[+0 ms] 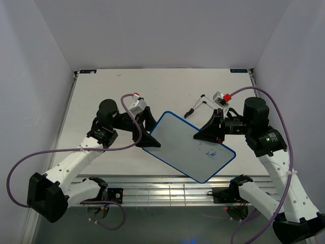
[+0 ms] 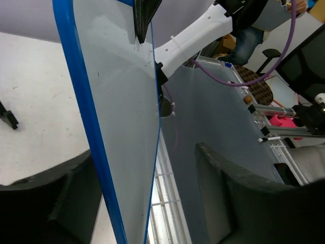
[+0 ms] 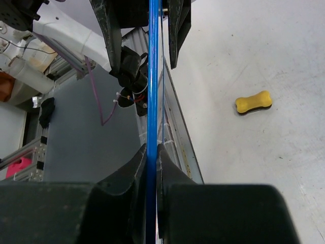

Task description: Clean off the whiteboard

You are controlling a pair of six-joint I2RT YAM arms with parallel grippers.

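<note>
board: flat white blue-rimmed whiteboard (image 1: 188,147) held in the air above near edge of white table (image 1: 101,91) | right fingers (image 3: 127,175): clamped on its rim | left fingers (image 2: 244,198): wide, straddling opposite edge

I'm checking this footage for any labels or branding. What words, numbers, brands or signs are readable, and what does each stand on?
None can be read.
Dark scribbles on the flat white whiteboard with a blue rim: loose marks, not legible words.
Small dark label at the far left corner of the white table: too small to read.
Small dark label at the far right corner: too small to read.
</note>
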